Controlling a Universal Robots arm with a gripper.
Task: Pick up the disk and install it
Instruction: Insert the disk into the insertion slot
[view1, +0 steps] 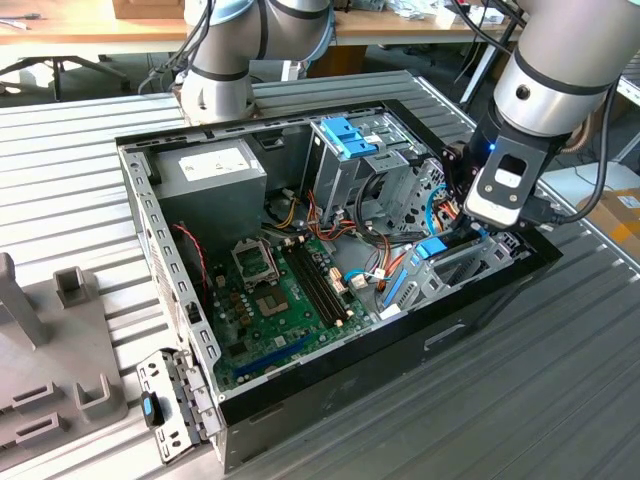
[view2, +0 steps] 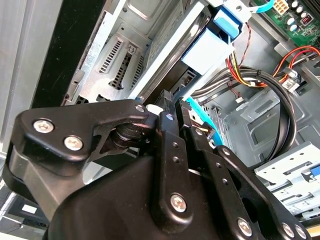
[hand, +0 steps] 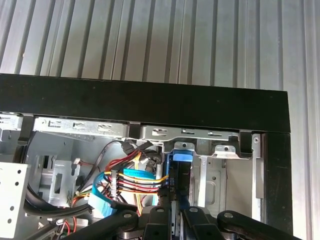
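Seating the disk: judged the step in hand. The gripper (view1: 478, 228) hangs over the low bay (view1: 470, 268) in the corner of the open case (view1: 330, 385), on the exterior view's right.
Tool state: fingers drawn together on a thin edge that I take for the disk (hand: 181, 167), held on edge between them.
Disk position: inside the case, its light-blue bracket (view1: 432, 248) just beside the bay's metal wall. Whether it is fully home I cannot tell.
Doing it well: keep the disk square to the bay's rails, press along the slot rather than across it, and ease off if the bracket binds.
Hazard: the cables (hand: 135, 180) lie close to the bracket and could get pinched under it.
Exterior view gives: the whole layout, with the motherboard (view1: 280, 290) well apart from the work and the tall cage close beside it.
Second wrist view gives: the length of the disk running away from the fingers, blue bracket at its far end.
First wrist view gives: the case's black rim against the ribbed table (hand: 160, 40).
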